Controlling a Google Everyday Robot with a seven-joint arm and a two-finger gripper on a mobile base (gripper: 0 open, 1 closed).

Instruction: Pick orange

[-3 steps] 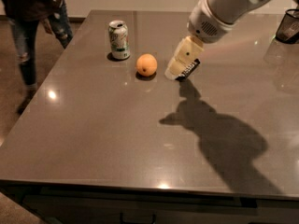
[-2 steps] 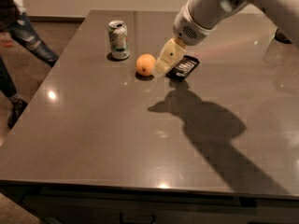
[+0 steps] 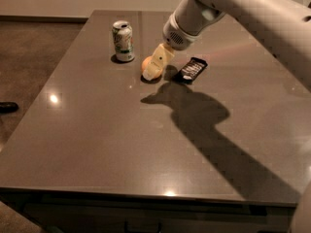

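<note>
The orange (image 3: pixel 146 63) sits on the grey table (image 3: pixel 97 144) at the back middle, just right of the soda can. Only its left edge and a bit of its lower right show; the rest is hidden behind my gripper. My gripper (image 3: pixel 156 65) is pale yellow and hangs from the white arm (image 3: pixel 194 16) that comes in from the upper right. It is above the orange, a little way over the table top. I cannot tell whether it holds the orange.
A green-white soda can (image 3: pixel 123 41) stands upright left of the orange. A black snack bar wrapper (image 3: pixel 192 69) lies flat just right of the gripper. The arm's shadow falls across the table's right half. A dark shoe (image 3: pixel 7 107) is on the floor at the left.
My gripper has moved left and down from beside the snack bar wrapper to above the orange, now covering most of it. The person at the left has gone out of view.
</note>
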